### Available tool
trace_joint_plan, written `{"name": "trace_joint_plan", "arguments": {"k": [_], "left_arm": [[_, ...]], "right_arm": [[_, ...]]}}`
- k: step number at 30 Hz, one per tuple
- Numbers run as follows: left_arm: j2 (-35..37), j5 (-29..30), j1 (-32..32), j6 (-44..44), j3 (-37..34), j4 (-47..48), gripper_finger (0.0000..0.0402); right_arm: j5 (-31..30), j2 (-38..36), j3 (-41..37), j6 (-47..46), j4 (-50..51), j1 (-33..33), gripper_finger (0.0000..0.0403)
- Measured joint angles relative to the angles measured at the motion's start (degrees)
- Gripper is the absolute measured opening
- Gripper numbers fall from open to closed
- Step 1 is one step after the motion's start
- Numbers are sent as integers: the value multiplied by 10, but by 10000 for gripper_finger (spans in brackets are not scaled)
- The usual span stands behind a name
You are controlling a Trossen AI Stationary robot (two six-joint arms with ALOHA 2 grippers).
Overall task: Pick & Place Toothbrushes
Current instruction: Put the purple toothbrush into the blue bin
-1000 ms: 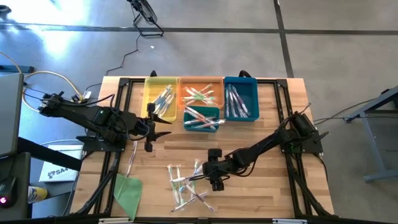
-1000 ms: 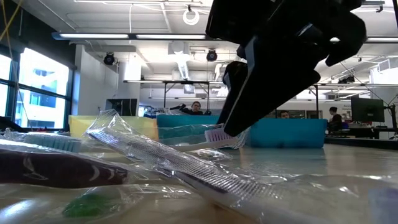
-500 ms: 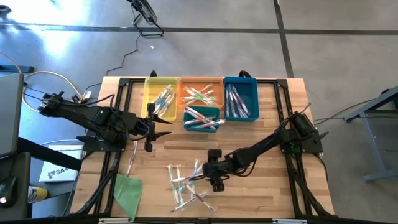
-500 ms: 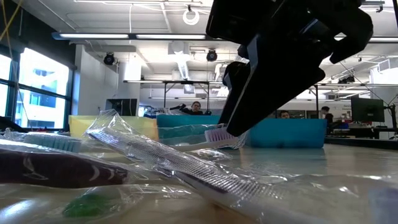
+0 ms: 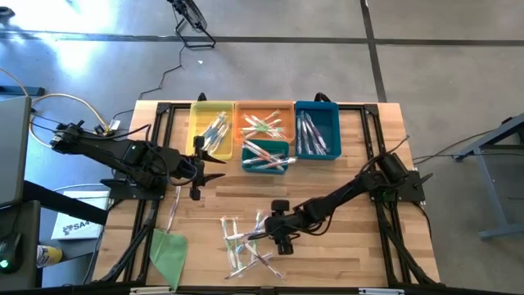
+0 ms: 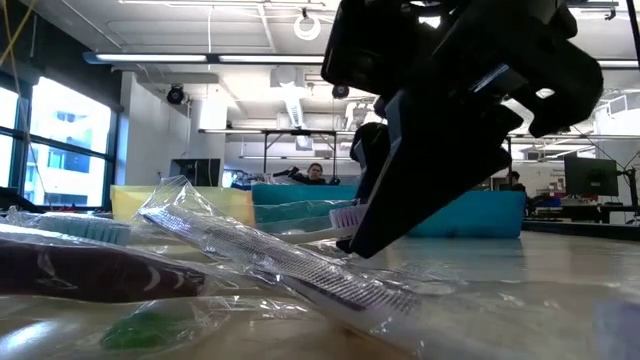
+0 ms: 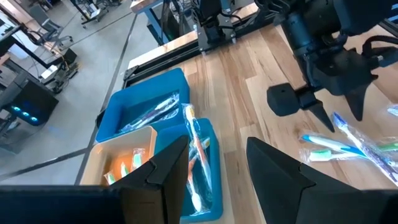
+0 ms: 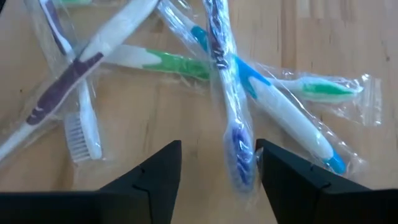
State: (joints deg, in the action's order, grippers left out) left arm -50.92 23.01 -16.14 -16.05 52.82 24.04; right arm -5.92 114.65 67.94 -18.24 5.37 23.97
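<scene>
We judge sorting partly done — bins (image 5: 264,131) at the worktop's far edge hold toothbrushes; a loose pile (image 5: 246,244) remains near the front edge. Right gripper (image 5: 282,240) hangs over it, fingers apart, straddling a blue toothbrush (image 8: 238,143) — not yet clamped. Left gripper (image 5: 199,170) waits apart, holding nothing.

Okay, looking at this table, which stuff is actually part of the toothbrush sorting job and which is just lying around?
Part of the job:
loose toothbrushes
yellow bin
orange bin
blue bin
teal bin
right gripper

Lying about:
green sheet
</scene>
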Motion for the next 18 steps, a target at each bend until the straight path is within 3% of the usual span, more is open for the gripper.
{"name": "trace_joint_plan", "arguments": {"k": [11, 18], "left_arm": [[0, 0, 0, 0, 0, 1, 157], [0, 0, 0, 0, 0, 1, 157]], "right_arm": [[-1, 0, 0, 1, -9, -5, 165], [-1, 0, 0, 0, -9, -9, 114]]}}
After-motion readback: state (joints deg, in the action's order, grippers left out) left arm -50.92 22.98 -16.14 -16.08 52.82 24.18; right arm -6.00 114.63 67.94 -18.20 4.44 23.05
